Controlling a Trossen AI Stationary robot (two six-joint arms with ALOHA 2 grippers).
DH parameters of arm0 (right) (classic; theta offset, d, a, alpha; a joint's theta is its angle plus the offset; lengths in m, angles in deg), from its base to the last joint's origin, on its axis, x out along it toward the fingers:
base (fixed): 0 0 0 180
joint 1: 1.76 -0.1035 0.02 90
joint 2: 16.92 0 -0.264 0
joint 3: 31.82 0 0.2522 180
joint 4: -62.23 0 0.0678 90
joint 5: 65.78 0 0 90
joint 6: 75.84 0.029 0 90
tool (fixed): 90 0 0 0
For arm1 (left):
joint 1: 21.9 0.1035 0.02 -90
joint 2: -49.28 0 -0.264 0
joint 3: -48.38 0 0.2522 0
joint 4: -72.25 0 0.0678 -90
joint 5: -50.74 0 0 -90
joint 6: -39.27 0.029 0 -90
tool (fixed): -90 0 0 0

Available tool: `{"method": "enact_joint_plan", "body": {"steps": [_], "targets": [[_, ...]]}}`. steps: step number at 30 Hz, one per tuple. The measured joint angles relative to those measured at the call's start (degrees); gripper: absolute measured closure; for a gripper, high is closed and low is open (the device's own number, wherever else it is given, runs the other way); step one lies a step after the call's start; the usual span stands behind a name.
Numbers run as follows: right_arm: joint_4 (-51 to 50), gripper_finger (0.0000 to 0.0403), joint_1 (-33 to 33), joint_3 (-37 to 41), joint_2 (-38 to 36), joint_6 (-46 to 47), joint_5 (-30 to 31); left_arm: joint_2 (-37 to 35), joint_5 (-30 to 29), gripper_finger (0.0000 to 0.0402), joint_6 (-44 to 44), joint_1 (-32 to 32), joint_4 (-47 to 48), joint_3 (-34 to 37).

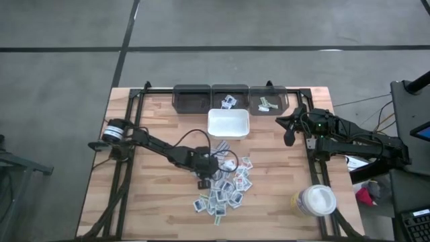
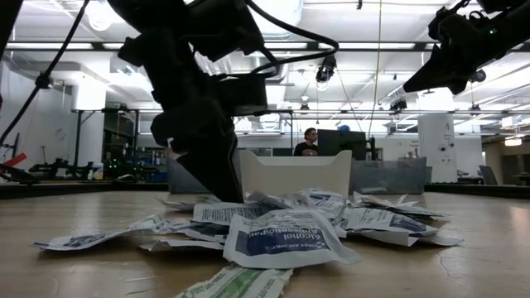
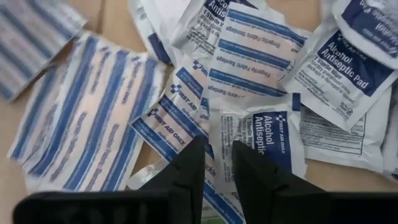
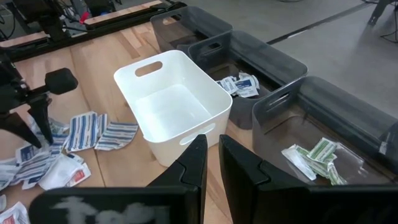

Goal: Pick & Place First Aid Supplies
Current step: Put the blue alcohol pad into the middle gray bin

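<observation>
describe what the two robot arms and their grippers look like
Both arms are dark, nearly black, built of jointed segments with black cables looping along them. The left arm has a pale round cap at its base. The left gripper and the right gripper each end in two tapered black fingers.

loads of small flat white packets with blue print (image 1: pixel 225 191) dumped in a loose overlapping heap on the table, near the front middle

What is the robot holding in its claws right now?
Nothing yet. The left gripper is down on the pile of packets with nothing clearly held. The right gripper holds nothing, hanging near the white tray.
</observation>
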Motion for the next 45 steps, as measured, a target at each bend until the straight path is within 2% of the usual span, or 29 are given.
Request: {"method": "enact_joint_plan", "body": {"steps": [9, 18, 30, 37, 40, 45], "targets": [[0.0, 0.0364, 0.0, 0.0, 0.0, 0.2, 0.0, 0.2, -3.9, 0.0397, -1.3, 0.0, 0.4, 0.2], [0.0, 0.0365, 0.0, 0.0, 0.0, 0.2, 0.0, 0.1, -6.6, 0.0401, -1.7, 0.0, 0.7, -1.2], [0.0, 0.0364, 0.0, 0.0, 0.0, 0.0, 0.0, -4.1, -5.0, 0.0401, 1.6, 0.1, 7.7, -6.4], [0.0, 0.0364, 0.0, 0.0, 0.0, 0.0, 0.0, -6.5, -4.6, 0.0402, 2.5, 0.0, 6.4, -7.7], [0.0, 0.0364, 0.0, 0.1, 0.0, 0.0, 0.0, -7.4, -9.1, 0.0401, 3.5, 0.0, 1.9, -8.2], [-0.1, 0.0365, 0.0, 0.1, 0.0, 0.0, 0.0, -8.2, -24.0, 0.0401, 10.4, 0.7, -2.0, -12.7]]}}
